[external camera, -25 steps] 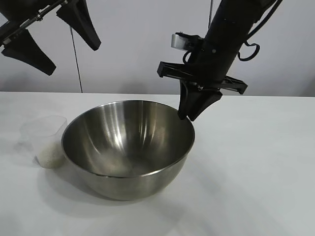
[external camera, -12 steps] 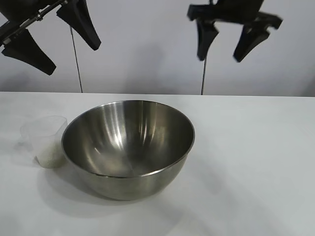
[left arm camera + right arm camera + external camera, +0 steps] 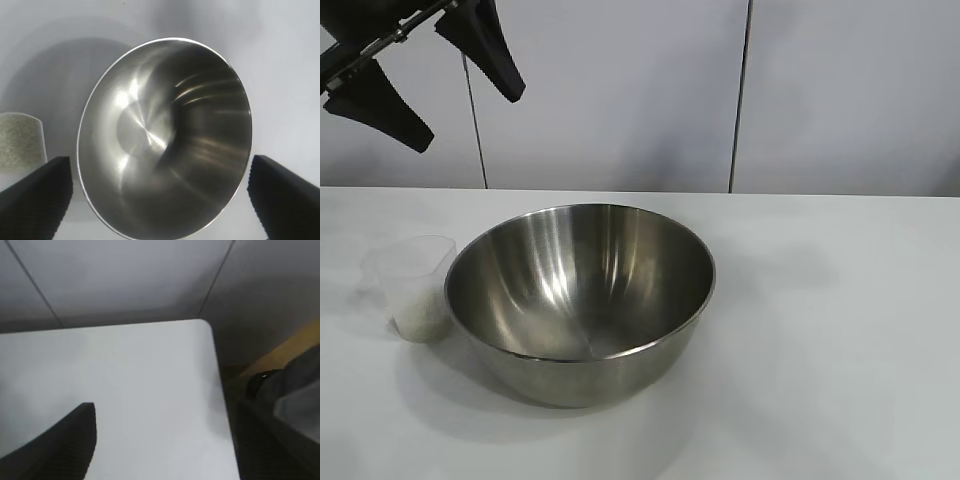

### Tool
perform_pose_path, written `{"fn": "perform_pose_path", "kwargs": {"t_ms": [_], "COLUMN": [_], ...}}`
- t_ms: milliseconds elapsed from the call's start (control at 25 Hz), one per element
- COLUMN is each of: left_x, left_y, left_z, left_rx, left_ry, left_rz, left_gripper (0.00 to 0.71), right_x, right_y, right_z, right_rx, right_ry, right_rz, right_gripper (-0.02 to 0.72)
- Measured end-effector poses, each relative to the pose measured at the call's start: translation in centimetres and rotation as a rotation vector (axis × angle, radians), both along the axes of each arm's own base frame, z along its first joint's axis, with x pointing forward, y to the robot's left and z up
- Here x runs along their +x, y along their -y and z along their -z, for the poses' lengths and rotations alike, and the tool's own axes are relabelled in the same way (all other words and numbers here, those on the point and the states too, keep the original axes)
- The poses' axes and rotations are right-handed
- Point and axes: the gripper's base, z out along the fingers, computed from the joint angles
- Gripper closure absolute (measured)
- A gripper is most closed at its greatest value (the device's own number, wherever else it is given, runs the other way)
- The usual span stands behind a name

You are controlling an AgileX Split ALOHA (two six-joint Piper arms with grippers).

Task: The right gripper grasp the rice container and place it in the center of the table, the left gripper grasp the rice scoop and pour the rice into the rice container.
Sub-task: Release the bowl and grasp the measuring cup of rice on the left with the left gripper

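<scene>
The rice container (image 3: 580, 300), a large shiny steel bowl, stands empty at the middle of the white table (image 3: 820, 320). The rice scoop (image 3: 412, 285), a small clear plastic cup with rice (image 3: 422, 318) in its bottom, stands just left of the bowl. My left gripper (image 3: 468, 120) hangs open and empty high above the table's left side. Its wrist view looks down into the bowl (image 3: 165, 140), with the scoop (image 3: 20, 140) at the edge and its fingers (image 3: 40, 195) wide apart. My right gripper (image 3: 162, 430) is out of the exterior view; in its wrist view it is open and empty over bare table.
A pale panelled wall (image 3: 620, 90) stands behind the table. The right wrist view shows a rounded table corner (image 3: 202, 327), with dark floor and a yellow strip (image 3: 290, 347) beyond it.
My right gripper has let go of the bowl's rim, risen, opened and left the exterior view. The bowl, the scoop and the left gripper have stayed in place.
</scene>
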Motion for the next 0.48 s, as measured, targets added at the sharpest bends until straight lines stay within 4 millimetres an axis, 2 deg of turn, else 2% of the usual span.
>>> {"fn": "perform_pose_path", "kwargs": {"t_ms": [120,240,360,440,480], "left_x": [0.0,0.0,0.0,0.0,0.1], "left_y": [0.0,0.0,0.0,0.0,0.0], "left_z": [0.0,0.0,0.0,0.0,0.0], "left_rx": [0.0,0.0,0.0,0.0,0.0], "left_ry": [0.001,0.004,0.005,0.005,0.005], "left_rz": [-0.001,-0.002,-0.003,-0.003,-0.003], "left_gripper": [0.023,0.023,0.023,0.023,0.023], "right_x": [-6.9,-14.0,-20.8,-24.9,-26.2], "right_y": [-0.8,-2.3,-3.7,-4.6,-4.9], "right_z": [-2.3,-2.9,-1.5,0.6,2.0], "right_rx": [-0.021,-0.017,-0.009,-0.006,0.005], "right_ry": [0.128,0.261,0.373,0.447,0.46], "right_rz": [0.0,-0.045,-0.088,-0.112,-0.124], "right_gripper": [0.168,0.168,0.168,0.168,0.168]}}
